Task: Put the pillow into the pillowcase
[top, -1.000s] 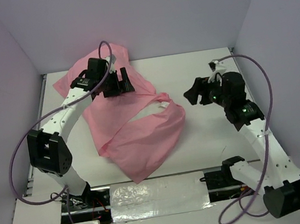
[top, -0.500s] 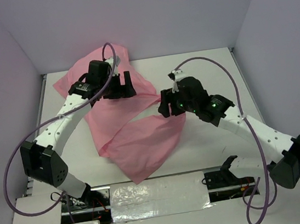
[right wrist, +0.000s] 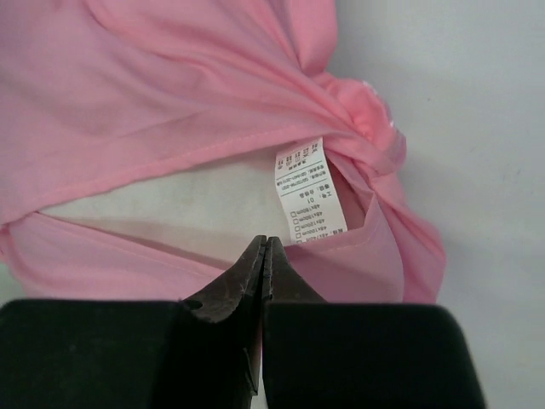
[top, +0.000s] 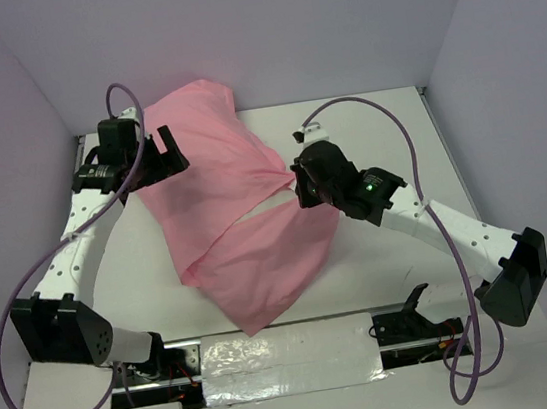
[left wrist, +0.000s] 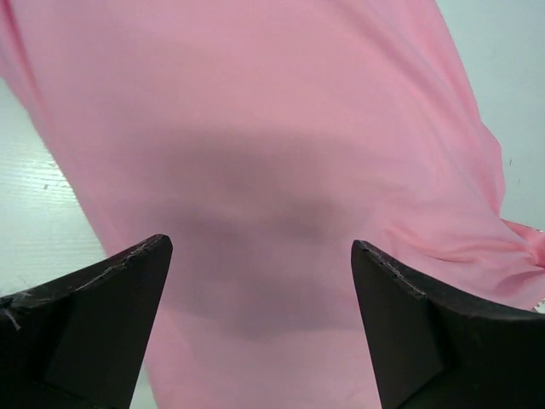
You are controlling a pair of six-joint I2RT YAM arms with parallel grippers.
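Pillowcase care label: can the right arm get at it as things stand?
Probably yes. The label lies exposed on the pillowcase, just beyond the right gripper, whose jaws are shut; nothing covers it.

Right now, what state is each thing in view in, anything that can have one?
pillowcase, rumpled on the table, mouth slightly gaping
care label, exposed at the mouth, print up
left gripper, open wide over the pillowcase, holding nothing
right gripper, shut at the mouth's hem; grip on fabric unclear
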